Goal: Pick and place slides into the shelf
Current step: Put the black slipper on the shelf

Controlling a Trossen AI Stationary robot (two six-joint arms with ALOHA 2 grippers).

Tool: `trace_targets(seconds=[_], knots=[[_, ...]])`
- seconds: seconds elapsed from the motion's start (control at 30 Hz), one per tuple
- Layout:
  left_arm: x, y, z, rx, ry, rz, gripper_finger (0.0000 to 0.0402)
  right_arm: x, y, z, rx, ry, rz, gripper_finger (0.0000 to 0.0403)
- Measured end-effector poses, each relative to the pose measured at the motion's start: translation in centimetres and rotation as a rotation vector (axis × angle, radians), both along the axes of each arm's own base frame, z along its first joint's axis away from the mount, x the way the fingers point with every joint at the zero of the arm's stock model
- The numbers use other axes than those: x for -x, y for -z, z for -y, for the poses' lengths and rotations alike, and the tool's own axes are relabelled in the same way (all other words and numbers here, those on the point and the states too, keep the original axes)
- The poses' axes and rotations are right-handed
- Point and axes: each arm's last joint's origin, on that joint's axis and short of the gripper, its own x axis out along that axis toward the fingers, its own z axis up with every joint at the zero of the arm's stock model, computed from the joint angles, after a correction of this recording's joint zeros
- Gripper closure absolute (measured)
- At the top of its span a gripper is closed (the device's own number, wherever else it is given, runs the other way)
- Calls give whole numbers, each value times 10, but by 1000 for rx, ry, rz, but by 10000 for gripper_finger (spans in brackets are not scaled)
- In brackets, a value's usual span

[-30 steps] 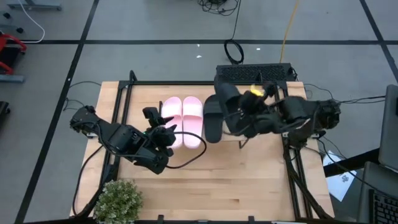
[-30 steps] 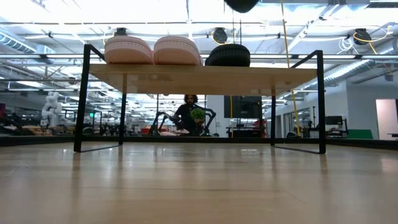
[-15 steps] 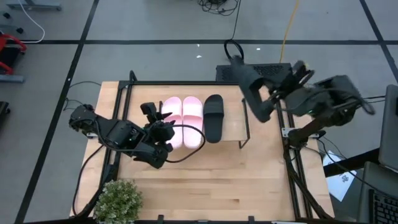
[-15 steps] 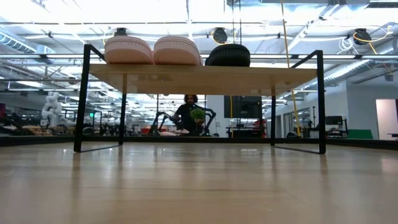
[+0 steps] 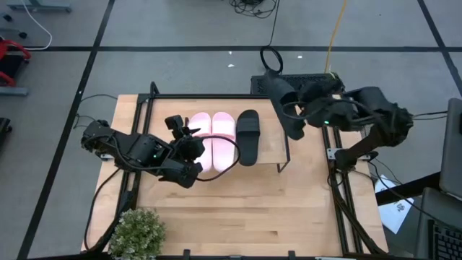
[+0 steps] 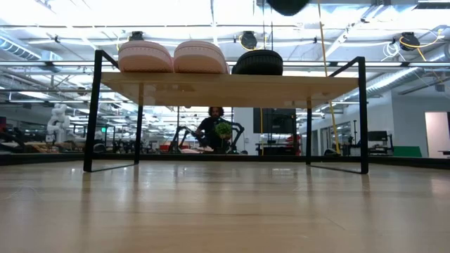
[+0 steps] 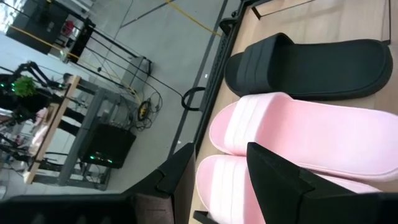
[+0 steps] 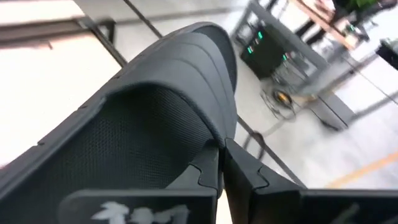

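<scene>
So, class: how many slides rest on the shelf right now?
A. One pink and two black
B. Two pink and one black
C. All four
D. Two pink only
B: two pink slides and one black slide lie on the shelf; the right gripper holds the other black slide in the air.

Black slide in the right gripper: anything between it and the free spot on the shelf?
Nothing visible. The black slide hangs in the right gripper, above the shelf's bare end, beside the other black slide.
</scene>
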Motion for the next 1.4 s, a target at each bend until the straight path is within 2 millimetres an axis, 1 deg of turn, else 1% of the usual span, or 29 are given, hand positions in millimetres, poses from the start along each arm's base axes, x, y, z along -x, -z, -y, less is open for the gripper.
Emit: trace_targets(seconds=[0.2, 0.43, 0.57, 0.77, 0.97, 1.1, 1.3, 1.4], knots=[[0, 0, -1, 5, -5, 3, 249, -17, 39, 17, -64, 86, -132, 403], [0, 0, -1, 3, -3, 0, 249, -22, 71, 29, -80, 152, -257, 403], [0, 0, -1, 2, -5, 0, 249, -24, 80, 29, -124, 138, -285, 403], [-2, 0, -6, 1, -21, 0, 249, -30, 96, 21, -152, 122, -328, 403], [-4, 0, -13, -1, -43, -4, 249, -30, 105, 20, -153, 144, -346, 403], [-5, 0, -16, -5, -54, -8, 249, -39, 111, 19, -154, 147, -368, 403], [-6, 0, -19, -5, -62, -10, 249, -60, 129, 19, -143, 144, -456, 403], [-6, 0, -19, -5, -62, -10, 249, -65, 134, 20, -143, 152, -471, 403]])
